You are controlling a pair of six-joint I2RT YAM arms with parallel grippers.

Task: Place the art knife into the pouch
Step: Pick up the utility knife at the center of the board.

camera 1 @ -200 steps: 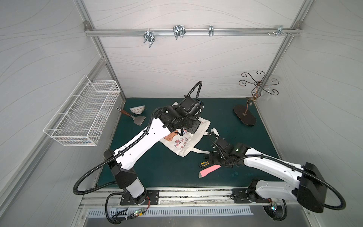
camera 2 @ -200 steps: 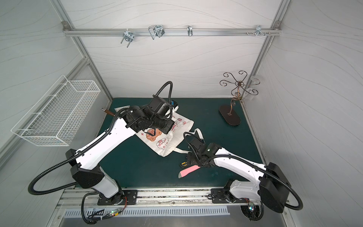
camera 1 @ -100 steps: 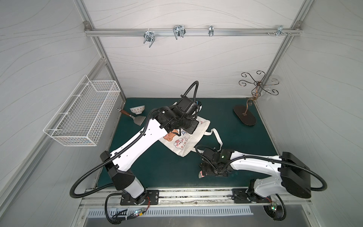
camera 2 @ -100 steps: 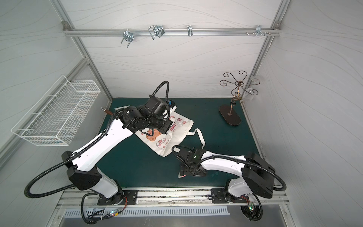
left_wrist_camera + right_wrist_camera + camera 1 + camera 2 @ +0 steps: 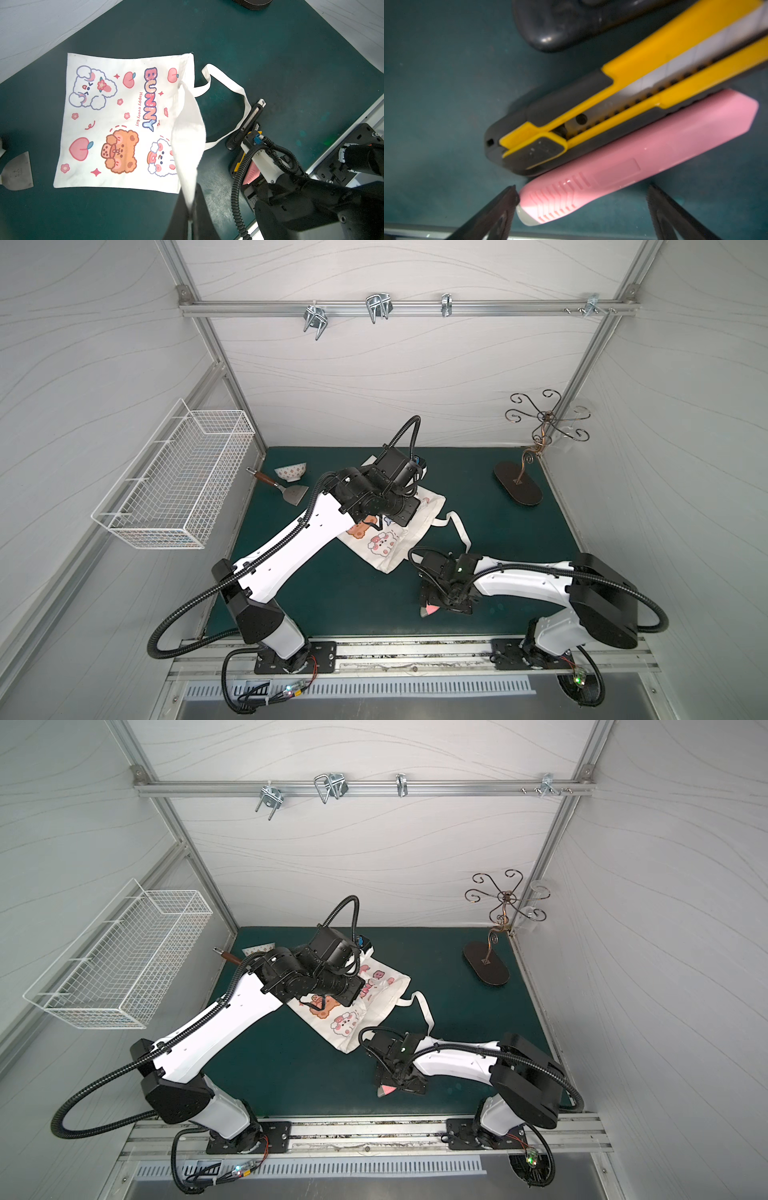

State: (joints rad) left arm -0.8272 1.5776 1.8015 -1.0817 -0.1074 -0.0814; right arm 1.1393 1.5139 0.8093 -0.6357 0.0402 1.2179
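Note:
The pouch (image 5: 388, 549) (image 5: 376, 1002) (image 5: 124, 104) lies flat on the green mat, a cream tote printed with bunnies and a bear. My left gripper (image 5: 190, 209) hangs above its mouth side, shut on the lifted white cloth edge of the mouth. Three art knives lie side by side near the mat's front edge: pink (image 5: 633, 158) (image 5: 430, 610), yellow and black (image 5: 643, 83), and black (image 5: 560, 25) (image 5: 247, 122). My right gripper (image 5: 582, 189) (image 5: 440, 605) is low over them and open. The pink knife's ribbed end sits between its fingers, against one fingertip (image 5: 510, 197).
The pouch's strap (image 5: 228, 85) loops across the mat up to the black knife. A metal scraper (image 5: 286, 489) and small bowl (image 5: 291, 470) sit at the back left, a wire stand (image 5: 519, 485) at the back right. A white wire basket (image 5: 174, 489) hangs on the left wall. The front rail (image 5: 446, 228) runs just beyond the pink knife.
My right arm has swung left and forward and come down over the knives, its jaws opening wider. The left arm has shifted slightly forward and left, still holding the pouch's mouth edge.

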